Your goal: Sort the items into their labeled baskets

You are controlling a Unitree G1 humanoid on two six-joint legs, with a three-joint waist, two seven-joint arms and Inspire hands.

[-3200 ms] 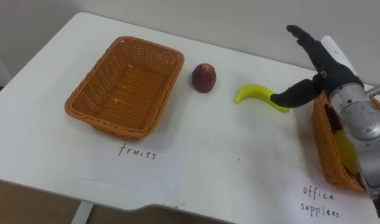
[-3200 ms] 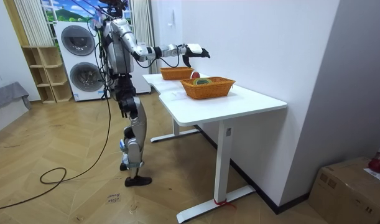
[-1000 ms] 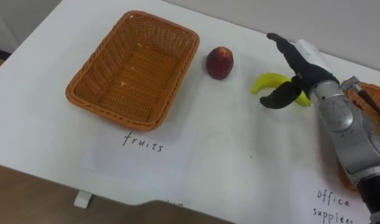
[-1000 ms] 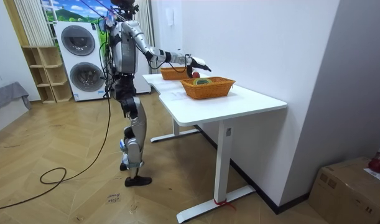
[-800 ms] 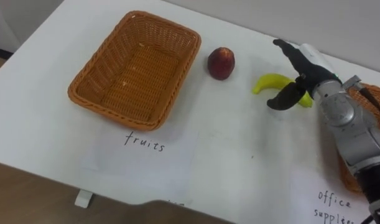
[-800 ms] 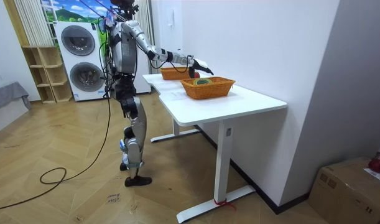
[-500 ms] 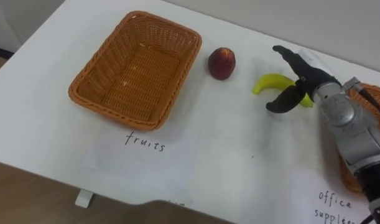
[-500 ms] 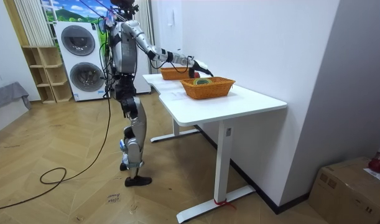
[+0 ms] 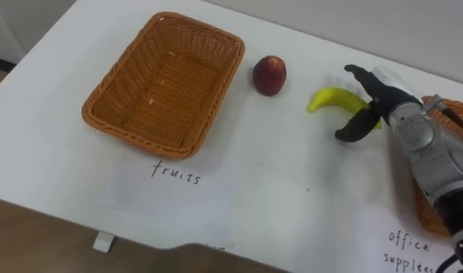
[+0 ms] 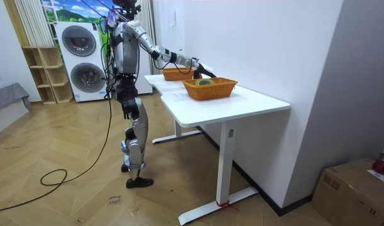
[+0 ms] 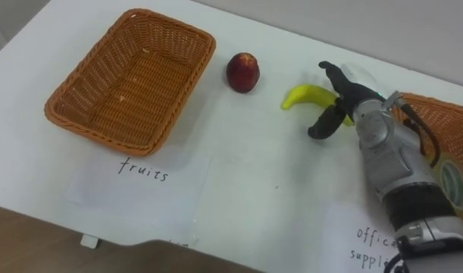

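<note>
A yellow banana [image 9: 331,99] lies on the white table [image 9: 292,189], with a red apple [image 9: 270,74] to its left. My right hand [image 9: 373,99] hangs low over the banana's right end. Its fingers [image 9: 359,74] reach straight past the far side and the thumb [image 9: 351,130] curves down on the near side, so the hand is open and not closed on the fruit. The empty wicker fruit basket [image 9: 110,121] sits at the left. The office-supplies basket [image 11: 443,125] is at the right edge, holding a tape roll [image 11: 452,184].
A handwritten paper label [image 9: 174,178] lies before the fruit basket, another [image 9: 401,243] before the right one. In the room view I stand at the table's [image 10: 248,103] long side, right arm stretched over it. Washing machines [image 10: 78,63] stand behind me.
My right hand has come down from above the table and slid right, settling over the banana's right end. Banana and apple have not moved.
</note>
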